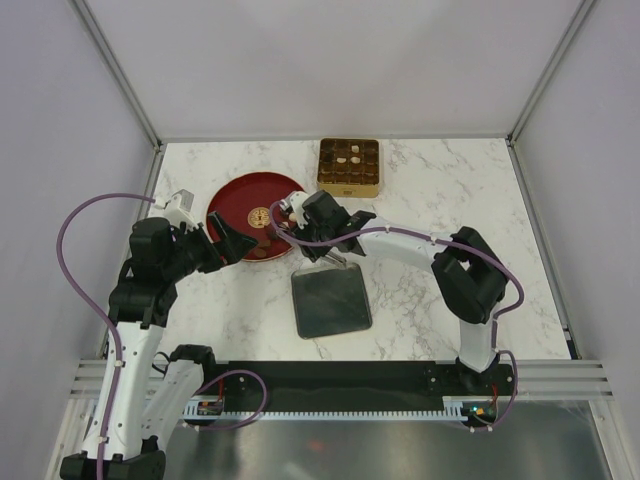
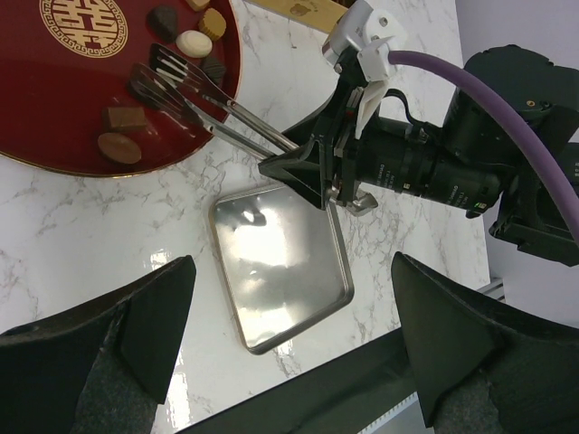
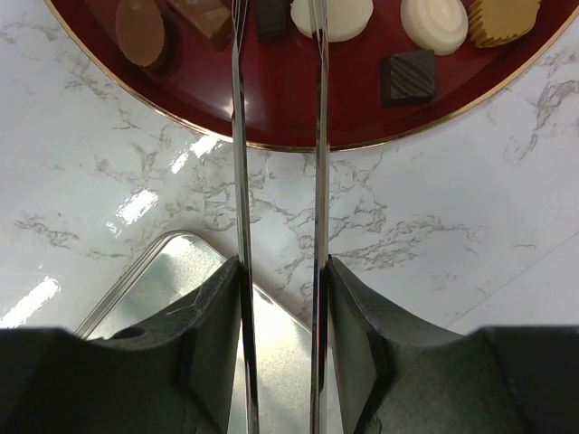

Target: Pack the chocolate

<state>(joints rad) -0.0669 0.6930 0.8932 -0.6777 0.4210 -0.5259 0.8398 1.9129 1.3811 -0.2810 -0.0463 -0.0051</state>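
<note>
Several chocolate (image 3: 412,77) pieces in dish (image 3: 298,117) just ahead of my right pincer (image 3: 280,298), clamped on tongs (image 3: 237,181); tips among pieces, none gripped that I see. Pick step. Next: squeeze, lift, carry to box (image 1: 348,165) beyond; left pincer (image 1: 228,243) spread

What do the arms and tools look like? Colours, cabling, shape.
Left arm and right arm: white links, black joint housings. A purple cable loops along each. Left tool and right tool: black, broad wedge fingers. White connector block on the right wrist.
</note>
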